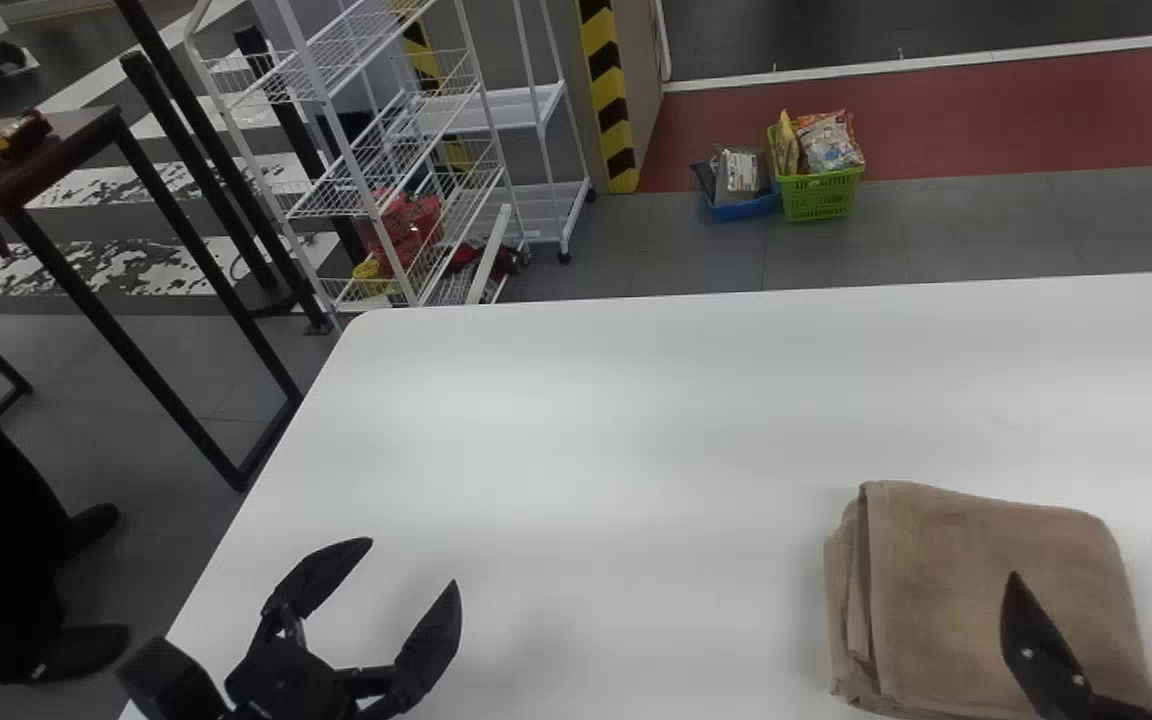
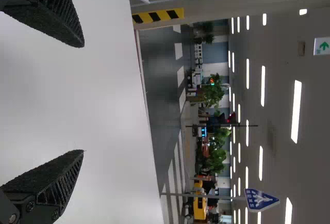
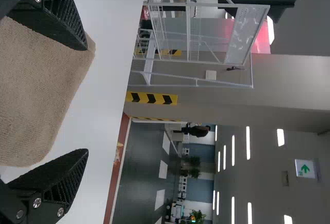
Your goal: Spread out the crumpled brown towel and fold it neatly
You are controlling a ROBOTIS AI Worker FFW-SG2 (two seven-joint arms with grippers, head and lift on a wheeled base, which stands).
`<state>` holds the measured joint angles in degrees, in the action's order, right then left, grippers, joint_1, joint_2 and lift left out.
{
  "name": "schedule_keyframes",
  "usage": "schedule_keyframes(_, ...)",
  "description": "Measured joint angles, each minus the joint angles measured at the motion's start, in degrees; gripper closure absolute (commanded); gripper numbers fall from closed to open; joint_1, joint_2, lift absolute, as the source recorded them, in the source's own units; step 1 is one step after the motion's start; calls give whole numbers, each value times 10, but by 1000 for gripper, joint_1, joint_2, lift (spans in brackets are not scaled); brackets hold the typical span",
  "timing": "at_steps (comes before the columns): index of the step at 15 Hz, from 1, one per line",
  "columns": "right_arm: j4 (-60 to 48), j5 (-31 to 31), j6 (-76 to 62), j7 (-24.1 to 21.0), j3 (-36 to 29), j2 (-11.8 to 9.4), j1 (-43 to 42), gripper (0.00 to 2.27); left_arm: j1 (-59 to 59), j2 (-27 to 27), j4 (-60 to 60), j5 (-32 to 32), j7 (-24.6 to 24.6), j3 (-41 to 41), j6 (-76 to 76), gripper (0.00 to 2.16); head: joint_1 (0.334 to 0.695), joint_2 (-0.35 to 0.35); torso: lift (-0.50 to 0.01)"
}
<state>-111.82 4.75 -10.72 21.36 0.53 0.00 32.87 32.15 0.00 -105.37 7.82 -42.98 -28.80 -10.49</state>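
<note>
Folded into a thick, roughly square stack, the brown towel (image 1: 986, 590) lies on the right part of the white table in the head view, its layered edge on the left. My right gripper (image 1: 1101, 570) stands open over the towel's right part, nothing held. In the right wrist view the towel (image 3: 41, 90) lies beyond the parted fingers of the right gripper (image 3: 87, 100). Well left of the towel, my left gripper (image 1: 416, 565) is open above bare tabletop; the left wrist view has the left gripper (image 2: 83, 97) with its fingers wide apart.
The white table (image 1: 636, 400) extends between the grippers and behind the towel. Past its far edge are a white wire rack (image 1: 396, 180) and a green basket (image 1: 821, 195) on the floor. A dark side table (image 1: 46, 160) stands off to the left.
</note>
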Motion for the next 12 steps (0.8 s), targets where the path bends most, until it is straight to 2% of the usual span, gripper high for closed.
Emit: schedule_keyframes(12, 5, 0, -2, 0, -2, 0, -3, 113, -8, 0, 11, -2, -1, 1, -3, 76, 695, 308, -128)
